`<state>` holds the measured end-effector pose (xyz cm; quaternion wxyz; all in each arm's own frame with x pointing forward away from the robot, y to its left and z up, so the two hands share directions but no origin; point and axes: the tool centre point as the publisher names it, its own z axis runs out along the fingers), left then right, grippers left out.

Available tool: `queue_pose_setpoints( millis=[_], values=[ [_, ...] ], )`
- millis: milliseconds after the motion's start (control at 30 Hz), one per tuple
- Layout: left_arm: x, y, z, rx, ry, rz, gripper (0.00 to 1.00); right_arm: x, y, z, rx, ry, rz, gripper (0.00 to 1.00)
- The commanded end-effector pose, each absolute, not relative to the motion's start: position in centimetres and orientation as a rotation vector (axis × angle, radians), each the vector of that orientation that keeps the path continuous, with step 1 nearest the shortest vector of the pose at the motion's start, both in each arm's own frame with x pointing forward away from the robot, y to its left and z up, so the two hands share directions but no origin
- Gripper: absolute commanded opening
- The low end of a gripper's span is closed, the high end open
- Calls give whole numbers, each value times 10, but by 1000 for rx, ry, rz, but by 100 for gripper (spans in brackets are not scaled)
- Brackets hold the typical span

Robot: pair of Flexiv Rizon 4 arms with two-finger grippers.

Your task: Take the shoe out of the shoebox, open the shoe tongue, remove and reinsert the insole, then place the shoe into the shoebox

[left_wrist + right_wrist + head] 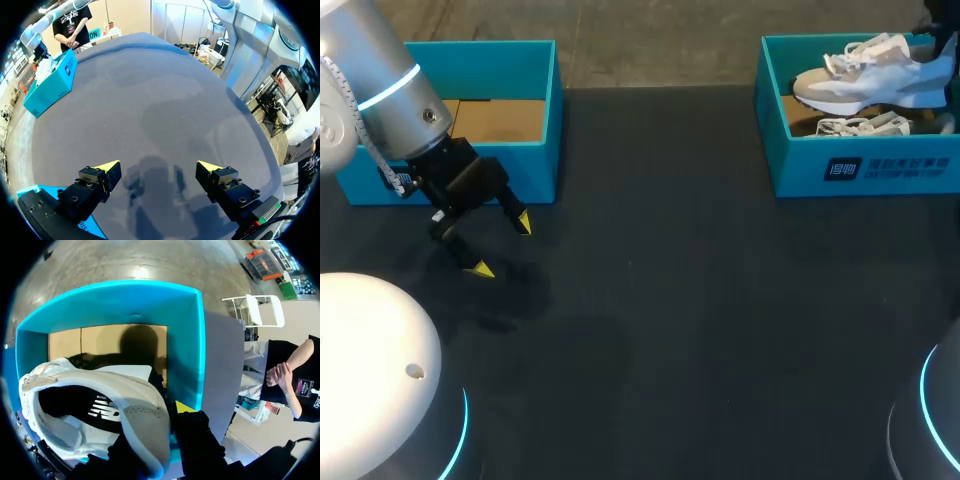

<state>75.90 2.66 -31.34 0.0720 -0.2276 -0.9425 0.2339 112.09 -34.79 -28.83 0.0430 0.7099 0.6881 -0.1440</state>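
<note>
Left gripper (501, 246): fingers spread wide, holding nothing, low over the dark table (700, 300), just in front of an empty teal box (552, 120) and well apart from the work. Right gripper (170, 426): apparently clamped on the heel collar of the white sneaker (100, 405), which hangs tilted over the open teal shoebox (865, 170) at the far right, with a second sneaker (865, 126) lying beneath it. Step judged: lifting the shoe out, early in the task. The next move calls for clearing the box wall and setting the shoe on open table within the left gripper's reach; only that wall stands in the way.
</note>
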Motion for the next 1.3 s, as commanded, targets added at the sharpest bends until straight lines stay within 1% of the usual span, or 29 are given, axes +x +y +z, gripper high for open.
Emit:
queue_pose_setpoints(
  millis=[33,367,533,900,1300],
  values=[
    [758,27,-313,-684,-2834,700,100,1127,-350,-291,2175,2118,-460,0],
    [758,27,-313,-684,-2834,700,100,1123,-356,-293,2191,2109,-478,0],
    [758,27,-313,-684,-2834,700,100,1124,-355,-285,2179,2101,-458,0],
    [758,27,-313,-684,-2834,700,100,1145,-353,-272,2117,2096,-460,0],
    [758,27,-313,-684,-2834,700,100,1160,-358,-280,2113,2075,-398,0]
  ],
)
